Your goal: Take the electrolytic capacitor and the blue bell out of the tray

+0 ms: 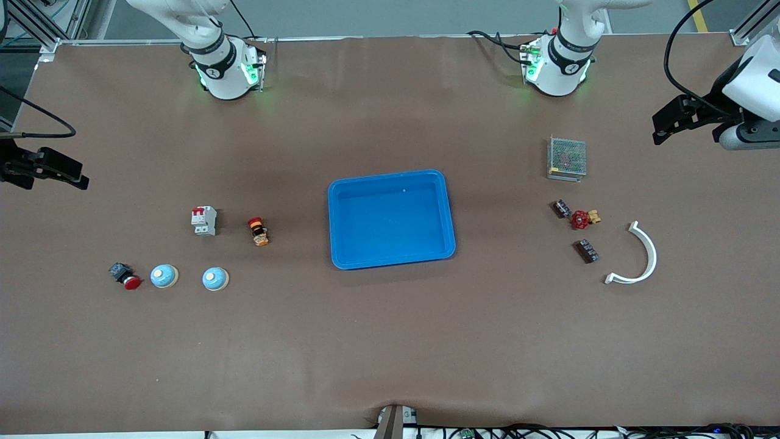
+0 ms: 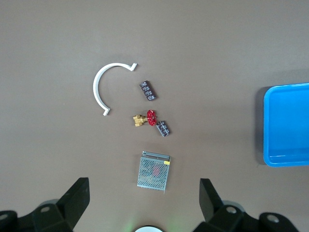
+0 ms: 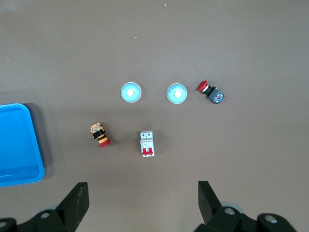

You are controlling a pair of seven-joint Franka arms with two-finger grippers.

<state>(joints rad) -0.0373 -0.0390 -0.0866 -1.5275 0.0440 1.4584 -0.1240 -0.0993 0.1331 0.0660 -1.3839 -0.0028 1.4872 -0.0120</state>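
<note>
Toward the right arm's table end, two round blue bells (image 1: 164, 276) (image 1: 215, 278), domes up; both grippers (image 2: 142, 200) (image 3: 140, 200) raised, fingers spread apart.

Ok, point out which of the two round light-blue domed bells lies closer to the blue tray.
The round light-blue domed bell nearer the blue plastic tray; the other bell lies beside the red-capped push button, toward the right arm's end of the table.

Even, bright overhead light fills the room. The brown desk (image 1: 390, 341) is matte, without glare, and shadows stay short and soft. Green lamps glow at both arm bases. The blue tray (image 1: 391, 261) casts a faint dark edge. Everything looks sharp.
</note>
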